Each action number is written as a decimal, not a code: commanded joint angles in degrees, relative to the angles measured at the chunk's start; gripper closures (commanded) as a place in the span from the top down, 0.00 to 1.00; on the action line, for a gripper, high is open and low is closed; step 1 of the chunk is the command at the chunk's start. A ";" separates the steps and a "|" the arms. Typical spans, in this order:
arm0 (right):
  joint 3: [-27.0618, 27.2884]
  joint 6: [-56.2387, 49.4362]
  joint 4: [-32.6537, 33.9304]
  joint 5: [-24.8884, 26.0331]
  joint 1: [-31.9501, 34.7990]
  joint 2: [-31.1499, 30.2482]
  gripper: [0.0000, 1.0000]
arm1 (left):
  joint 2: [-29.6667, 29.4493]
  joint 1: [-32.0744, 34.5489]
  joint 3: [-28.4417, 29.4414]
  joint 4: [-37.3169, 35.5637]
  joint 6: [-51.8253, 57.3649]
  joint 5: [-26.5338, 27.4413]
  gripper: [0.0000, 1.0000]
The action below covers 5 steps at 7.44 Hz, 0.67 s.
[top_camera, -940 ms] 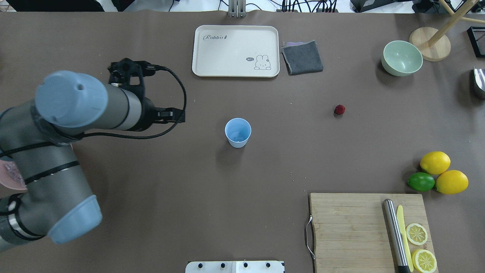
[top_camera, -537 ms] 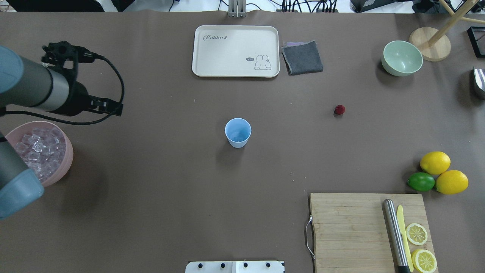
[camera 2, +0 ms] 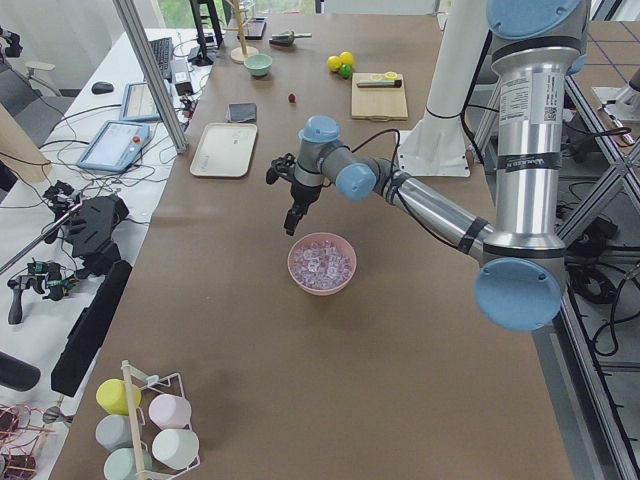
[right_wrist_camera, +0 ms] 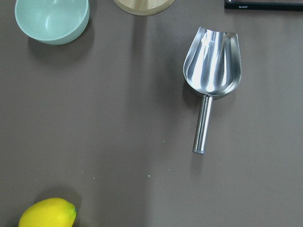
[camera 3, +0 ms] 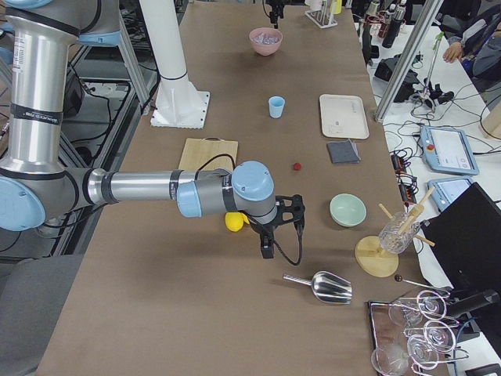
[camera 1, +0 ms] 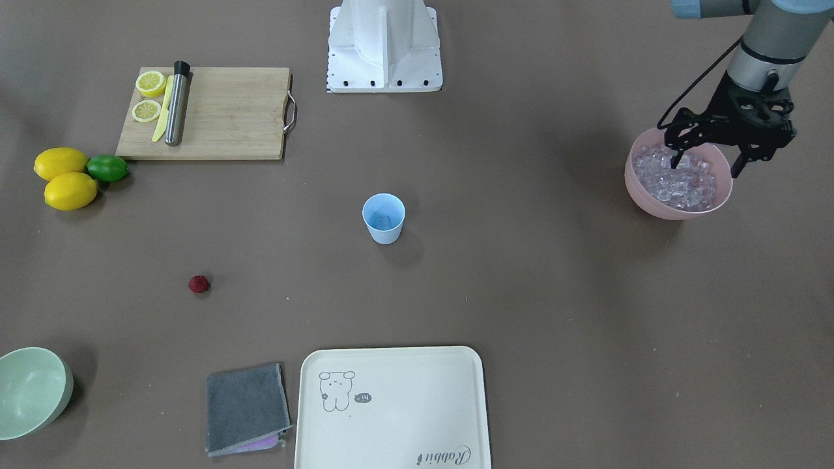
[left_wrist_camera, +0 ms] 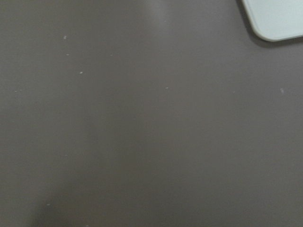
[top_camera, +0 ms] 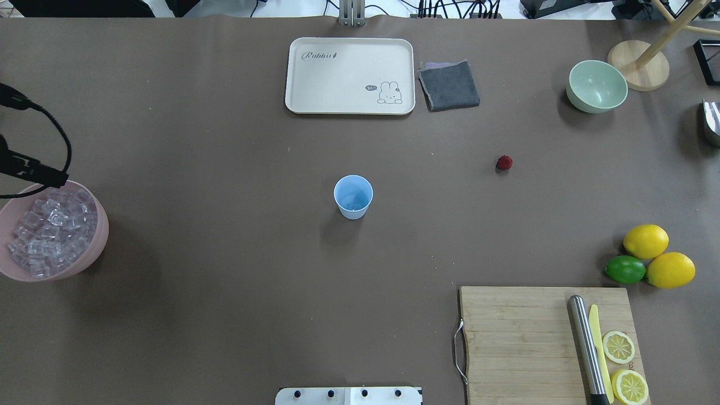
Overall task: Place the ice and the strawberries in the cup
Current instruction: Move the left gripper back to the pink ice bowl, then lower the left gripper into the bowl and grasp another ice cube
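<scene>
ice (camera 1: 677, 179): I am seeing the clear cubes piled in the pink bowl (camera 1: 651, 202) at the table's end on the robot's left, well apart from the cup.
cup (camera 1: 384, 218): it is standing upright near the middle of the table (top_camera: 225, 253), with nothing beside it. Something pale is showing at its bottom in the front-facing view, and I cannot tell what it is.
strawberry (camera 1: 199, 284): it is lying on the bare table on the robot's right of the cup, well apart from it, between the cup and the green bowl (top_camera: 597, 85).
left gripper (camera 1: 707, 159): it is hanging above the pink bowl with its fingers (camera 1: 674, 156) spread wide, and I am seeing nothing between them. In the left side view it is showing clear of the cubes.
right gripper (camera 3: 268, 247): it is hovering over the table just beside the lemons (top_camera: 646, 241), near the metal scoop (right_wrist_camera: 213, 61). I am seeing it only from the right side view, and its fingers are spread wide.
right wrist view: it is looking down on the scoop lying flat on the table, with the green bowl at one corner and a lemon at another.
left wrist view: it is showing bare table and one corner of the tray (top_camera: 350, 76).
far side: the tray and a folded grey cloth (top_camera: 449, 85) are lying just beside each other.
robot's right: two lemons and a lime (top_camera: 625, 270) are sitting together, touching, near the cutting board (top_camera: 517, 337), which is carrying lemon slices, a yellow knife and a metal rod.
</scene>
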<state>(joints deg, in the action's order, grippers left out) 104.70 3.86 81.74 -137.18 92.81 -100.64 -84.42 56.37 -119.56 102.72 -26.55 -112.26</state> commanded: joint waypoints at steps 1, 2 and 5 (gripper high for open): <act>-0.02 -0.08 0.00 0.07 0.00 0.09 1.00 | 6.28 0.67 5.08 12.45 0.89 -0.15 0.99; -0.02 -0.08 0.00 0.07 0.00 0.09 1.00 | 6.11 0.58 9.13 17.64 0.62 -0.32 0.99; -0.02 -0.08 -0.09 0.07 0.00 0.27 1.00 | 7.94 -3.79 10.75 24.42 -8.49 -1.56 0.99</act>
<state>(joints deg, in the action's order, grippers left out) 104.68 3.78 81.70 -137.13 92.81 -100.46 -77.77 55.24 -109.57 123.34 -30.96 -113.42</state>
